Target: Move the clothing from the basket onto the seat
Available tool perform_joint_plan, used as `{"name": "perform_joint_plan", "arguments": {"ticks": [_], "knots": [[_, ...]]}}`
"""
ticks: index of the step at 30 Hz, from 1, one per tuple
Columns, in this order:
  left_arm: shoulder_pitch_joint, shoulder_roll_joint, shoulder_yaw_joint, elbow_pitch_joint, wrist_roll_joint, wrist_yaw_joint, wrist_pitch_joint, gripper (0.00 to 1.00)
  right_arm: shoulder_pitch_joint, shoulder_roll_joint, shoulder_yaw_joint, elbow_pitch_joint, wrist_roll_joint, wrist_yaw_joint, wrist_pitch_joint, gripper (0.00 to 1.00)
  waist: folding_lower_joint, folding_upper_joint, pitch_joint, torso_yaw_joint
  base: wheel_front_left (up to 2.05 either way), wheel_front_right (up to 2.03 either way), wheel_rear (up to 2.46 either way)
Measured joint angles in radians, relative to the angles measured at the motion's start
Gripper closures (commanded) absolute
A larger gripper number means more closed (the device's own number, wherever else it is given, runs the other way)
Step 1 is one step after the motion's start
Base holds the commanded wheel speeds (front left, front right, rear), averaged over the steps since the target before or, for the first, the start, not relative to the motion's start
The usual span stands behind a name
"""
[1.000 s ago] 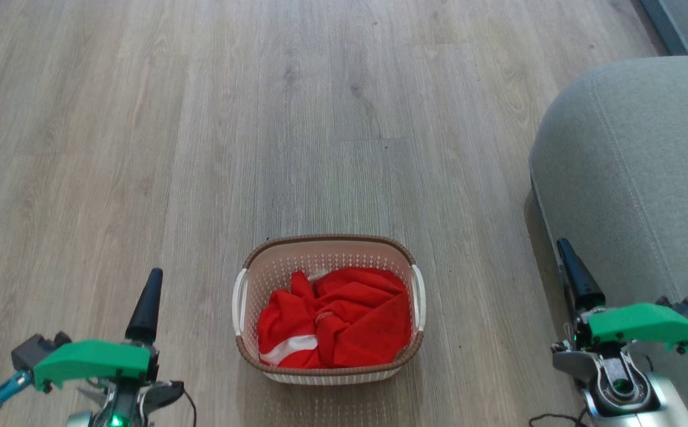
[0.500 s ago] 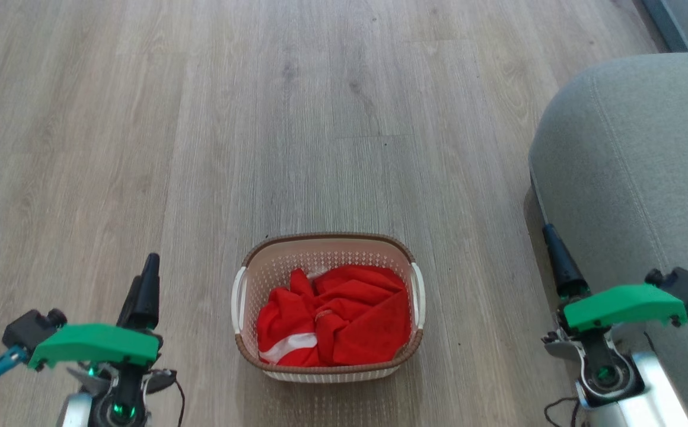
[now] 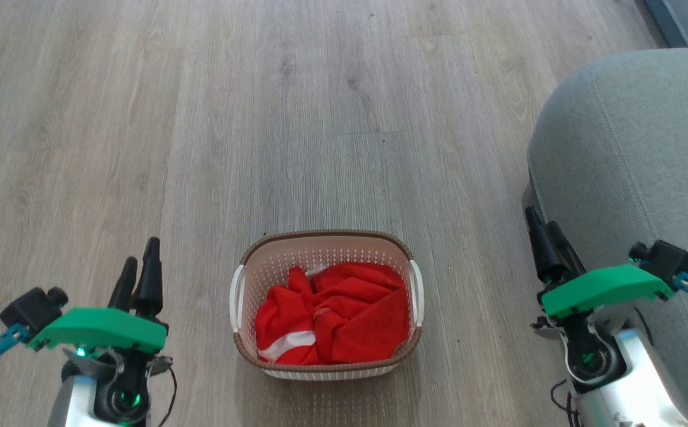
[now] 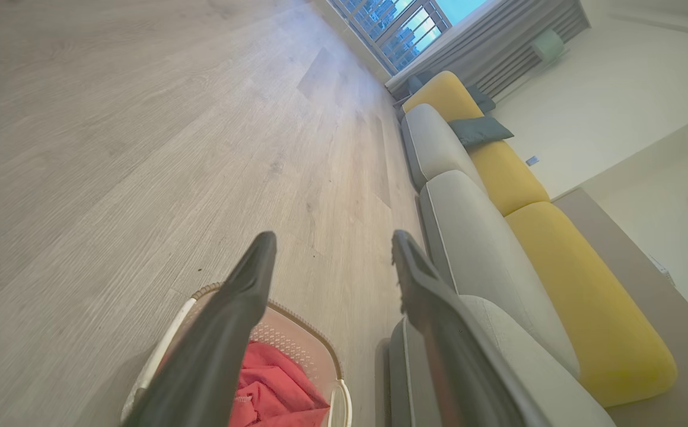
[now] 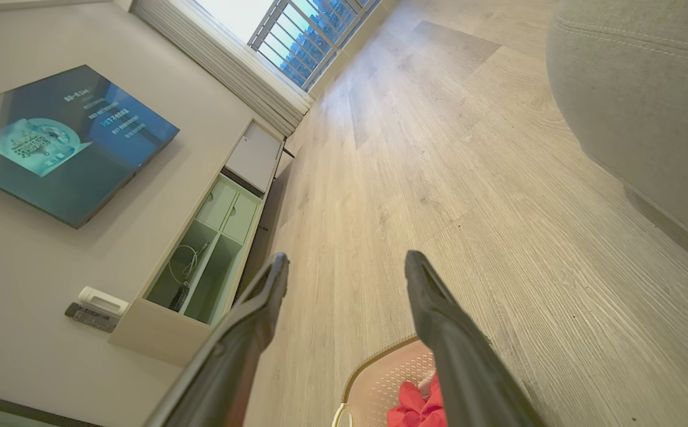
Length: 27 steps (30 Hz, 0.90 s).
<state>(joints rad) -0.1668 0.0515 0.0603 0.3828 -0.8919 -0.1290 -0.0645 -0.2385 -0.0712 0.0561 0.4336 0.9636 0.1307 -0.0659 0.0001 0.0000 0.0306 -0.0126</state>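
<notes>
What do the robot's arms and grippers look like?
The left gripper and right gripper each have two long, dark, tapered fingers and a green cover with a black block and blue connector beside it. The forearms are silvery, with black cables.

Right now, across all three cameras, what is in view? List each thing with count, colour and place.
clothing: one heap, number of pieces unclear, red with a white stripe, inside the basket
basket: one, cream with a brown rim, on the floor between the pincers
seat: one, grey-green, right of the basket and apart from it
floor: pale wood planks, under everything
back cushions: at least two, yellow, behind the grey seats
small cushion: one, dark, far end of the sofa
screen: one, blue picture, on the wall
cabinet: one, pale, below the screen
window: one, bright, far end
left pincer: one, dark fingers, open
right pincer: one, dark fingers, open
</notes>
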Motion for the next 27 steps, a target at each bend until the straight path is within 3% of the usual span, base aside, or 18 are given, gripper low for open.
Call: {"name": "perform_joint_plan", "arguments": {"ticks": [27], "knots": [[-0.059,0.007,0.0,0.01,0.343,0.0,-0.081,0.0,-0.086,-0.013,0.012,0.058,-0.344,0.0,-0.076,0.0,-0.0002,0.0,0.01,-0.005,0.0,0.0,0.0]]}}
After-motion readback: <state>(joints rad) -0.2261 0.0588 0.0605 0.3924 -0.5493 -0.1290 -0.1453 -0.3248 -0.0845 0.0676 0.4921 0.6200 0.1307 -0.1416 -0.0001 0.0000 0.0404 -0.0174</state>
